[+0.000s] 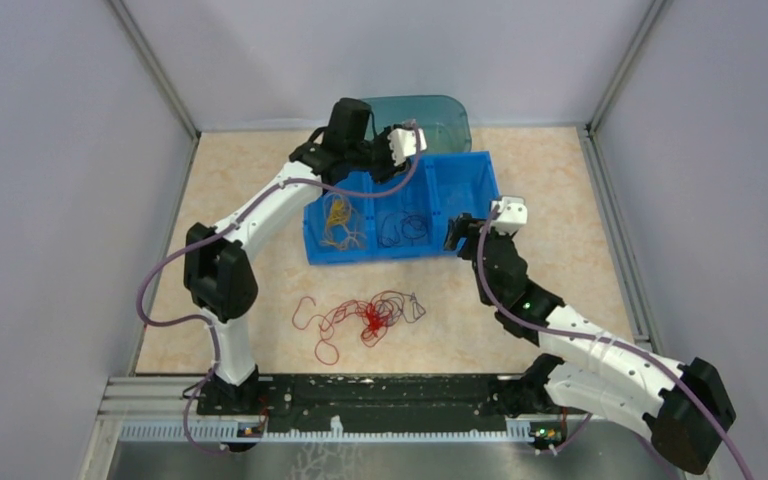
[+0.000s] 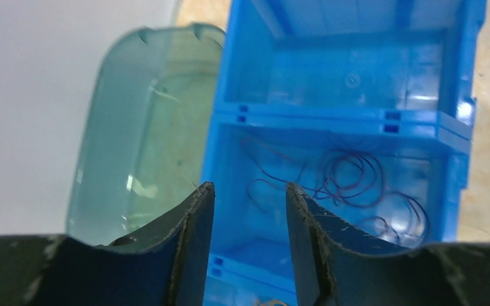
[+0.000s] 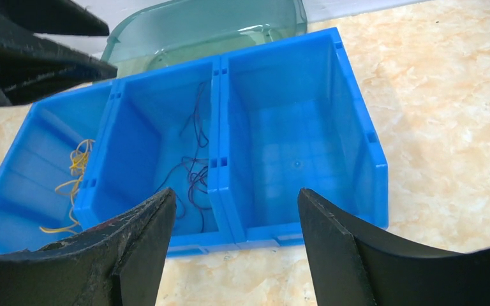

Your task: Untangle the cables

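- Left gripper (image 2: 249, 186), arm stretched over the far edge of the blue bin (image 1: 380, 252), stands open and empty.
- Red cables (image 1: 365, 318) lie tangled near the front edge of the table (image 1: 560, 170), seen only from above.
- Right gripper (image 3: 236, 192), arm bent, hangs open at the bin's right near corner.

Cable clump (image 1: 368, 318) before the bin (image 1: 475, 190)

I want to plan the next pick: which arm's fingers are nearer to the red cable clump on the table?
Right. The right fingers hang at the blue bin's front right corner, just beyond the red cable clump. The left fingers are over the bin's far edge.
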Action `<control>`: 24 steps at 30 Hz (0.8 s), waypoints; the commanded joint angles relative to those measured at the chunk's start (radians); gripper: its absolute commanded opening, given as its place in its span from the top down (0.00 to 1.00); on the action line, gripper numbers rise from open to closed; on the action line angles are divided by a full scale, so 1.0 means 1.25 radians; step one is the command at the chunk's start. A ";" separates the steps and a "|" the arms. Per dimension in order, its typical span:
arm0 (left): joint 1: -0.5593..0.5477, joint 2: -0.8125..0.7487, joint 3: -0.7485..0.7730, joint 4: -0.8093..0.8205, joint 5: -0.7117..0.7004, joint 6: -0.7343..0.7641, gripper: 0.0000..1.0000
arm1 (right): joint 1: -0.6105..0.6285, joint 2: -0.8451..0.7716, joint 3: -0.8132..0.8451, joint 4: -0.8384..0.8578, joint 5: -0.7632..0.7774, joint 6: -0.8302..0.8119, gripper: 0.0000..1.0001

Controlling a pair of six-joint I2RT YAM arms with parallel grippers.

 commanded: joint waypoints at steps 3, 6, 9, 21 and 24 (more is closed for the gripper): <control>-0.003 0.003 0.025 -0.135 -0.038 -0.037 0.47 | -0.015 -0.015 0.050 -0.027 -0.018 0.024 0.29; -0.001 -0.023 -0.006 -0.123 -0.038 -0.046 0.45 | -0.022 -0.015 0.056 -0.036 -0.028 0.024 0.29; 0.006 -0.052 -0.009 -0.120 -0.022 -0.075 0.31 | -0.026 -0.012 0.061 -0.045 -0.040 0.031 0.29; 0.021 -0.334 -0.227 -0.196 0.140 -0.077 0.04 | -0.029 0.182 0.083 -0.162 -0.421 0.160 0.27; 0.023 -0.399 -0.287 -0.209 0.138 -0.068 0.04 | -0.029 0.221 0.052 -0.143 -0.482 0.212 0.32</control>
